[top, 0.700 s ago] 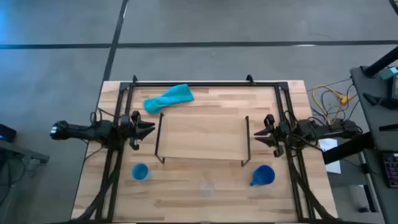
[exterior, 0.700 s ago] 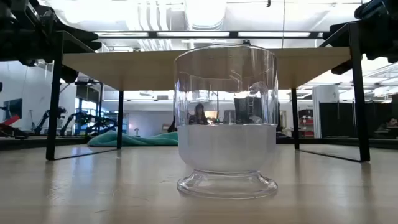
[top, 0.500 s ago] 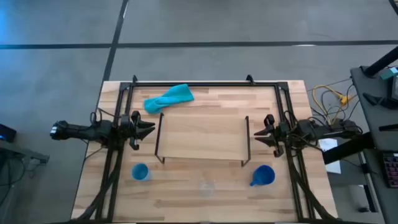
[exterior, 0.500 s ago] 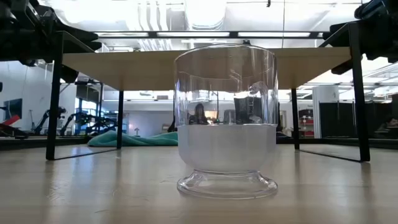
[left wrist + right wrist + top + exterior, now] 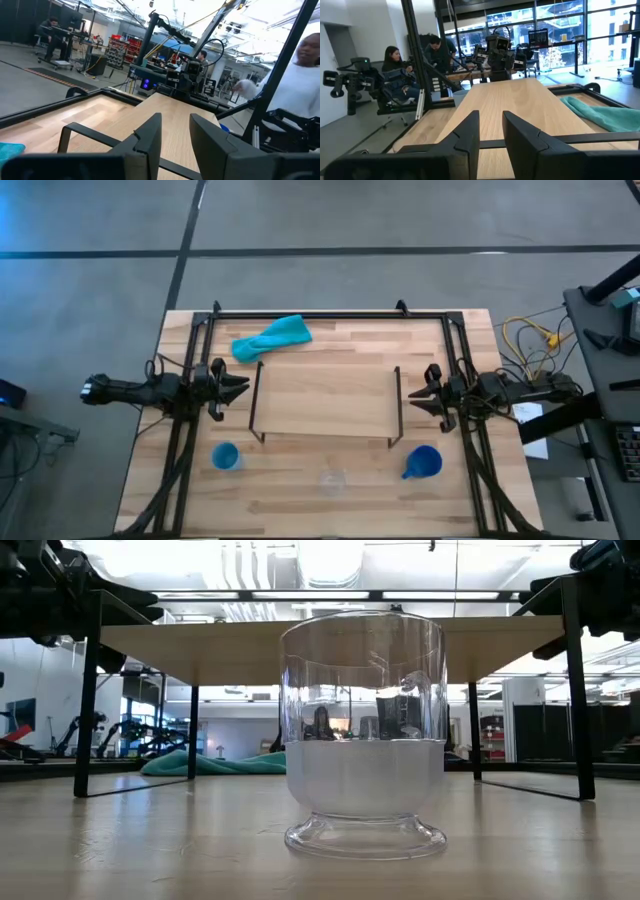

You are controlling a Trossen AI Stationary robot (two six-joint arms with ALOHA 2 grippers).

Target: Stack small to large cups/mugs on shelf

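Three vessels stand on the table's near part in the high view: the small light-blue cup [image 5: 224, 456] at the left, the clear glass cup [image 5: 332, 479] in the middle, and the dark-blue mug [image 5: 424, 462] at the right, its handle toward the left. In the low view the glass cup [image 5: 363, 735] fills the foreground, upright on its foot. The shelf [image 5: 325, 400] stands on its wire legs at the table's middle, nothing on its board. My left gripper [image 5: 240, 387] hovers off the shelf's left end and my right gripper [image 5: 416, 398] off its right end. Both are slightly open [image 5: 175, 120] [image 5: 491, 116].
A teal cloth [image 5: 272, 338] lies crumpled at the table's far left, behind the shelf. A black frame [image 5: 330, 314] runs along the far edge and both sides of the table. Cables and equipment [image 5: 535, 340] sit off the right side. People sit in the room beyond [image 5: 400, 70].
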